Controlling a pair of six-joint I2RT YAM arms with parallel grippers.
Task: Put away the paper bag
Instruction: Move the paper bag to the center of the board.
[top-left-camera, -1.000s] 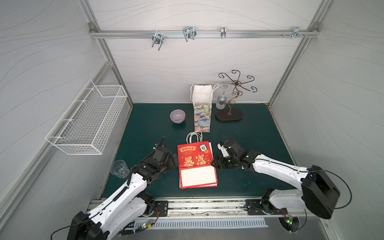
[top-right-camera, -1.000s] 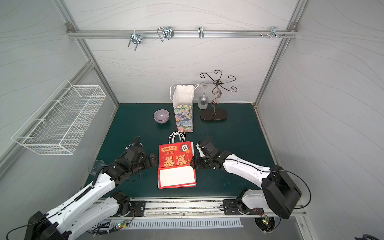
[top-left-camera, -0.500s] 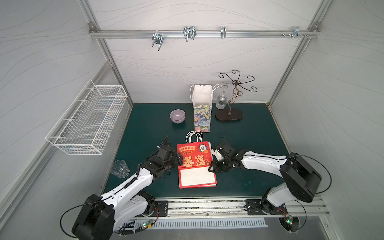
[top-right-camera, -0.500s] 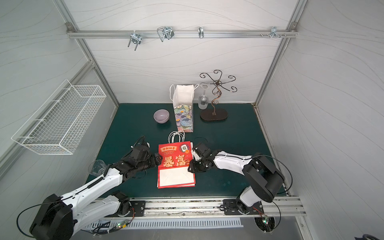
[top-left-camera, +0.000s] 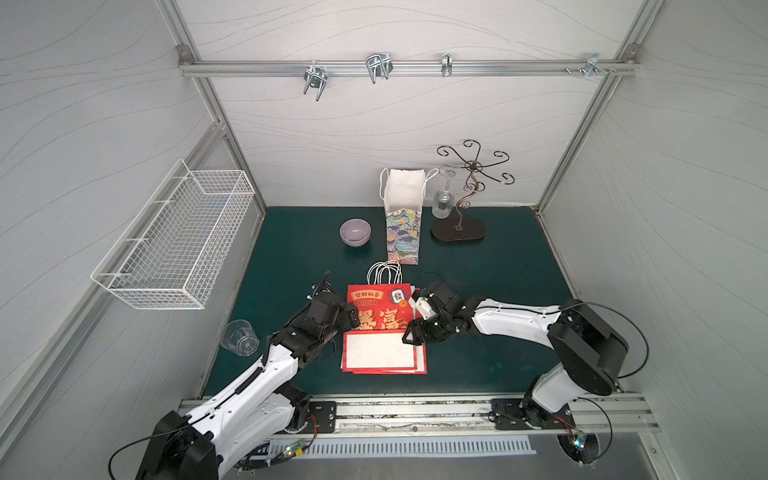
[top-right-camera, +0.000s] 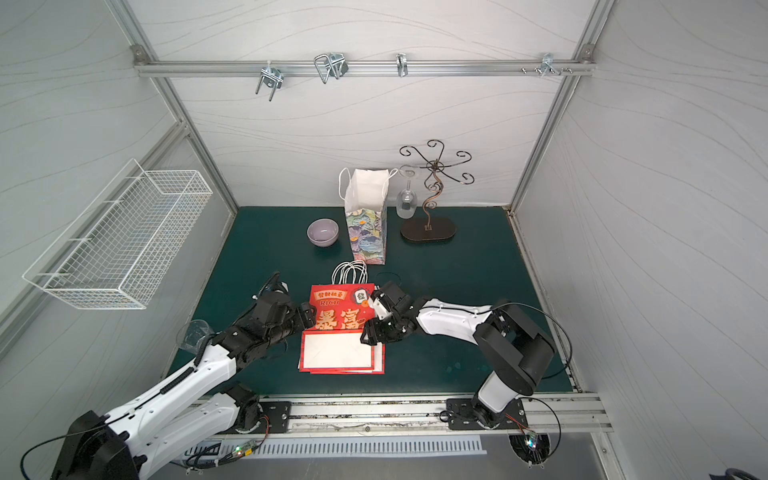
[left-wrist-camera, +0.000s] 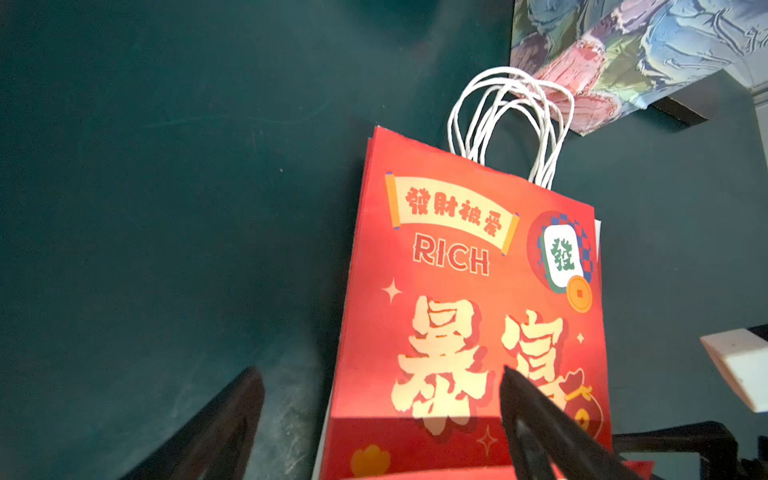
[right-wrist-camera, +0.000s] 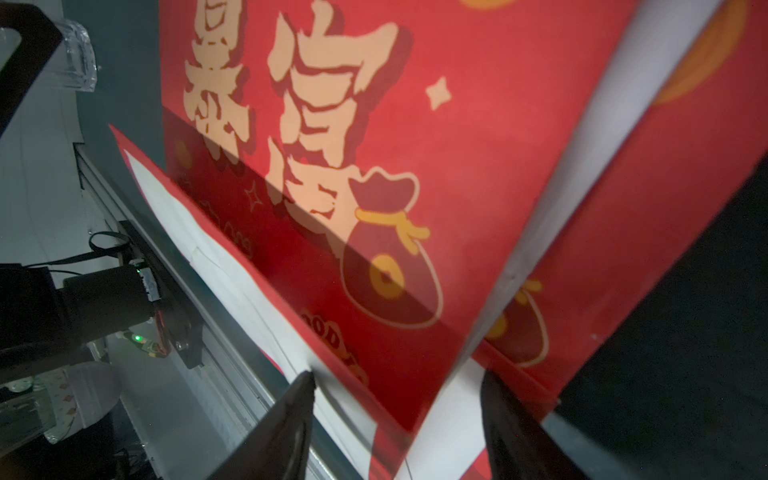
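White panelled walls enclose a dark green surface (top-left-camera: 291, 257). From the left: a wire basket (top-left-camera: 174, 245) on the wall, a glass tumbler (top-left-camera: 240, 337), the left pincer (top-left-camera: 351, 313) spread wide at the red paper bag (top-left-camera: 382, 328), which lies flat at the front middle, then the right pincer (top-left-camera: 409, 336), parted astride its corner without gripping. Behind stand a lilac bowl (top-left-camera: 355, 232), floral bag (top-left-camera: 402, 224) and scrolled stand (top-left-camera: 459, 226)

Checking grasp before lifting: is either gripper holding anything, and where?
Nothing is gripped. The left gripper and right gripper both stand open, each straddling a side edge of the red paper bag.
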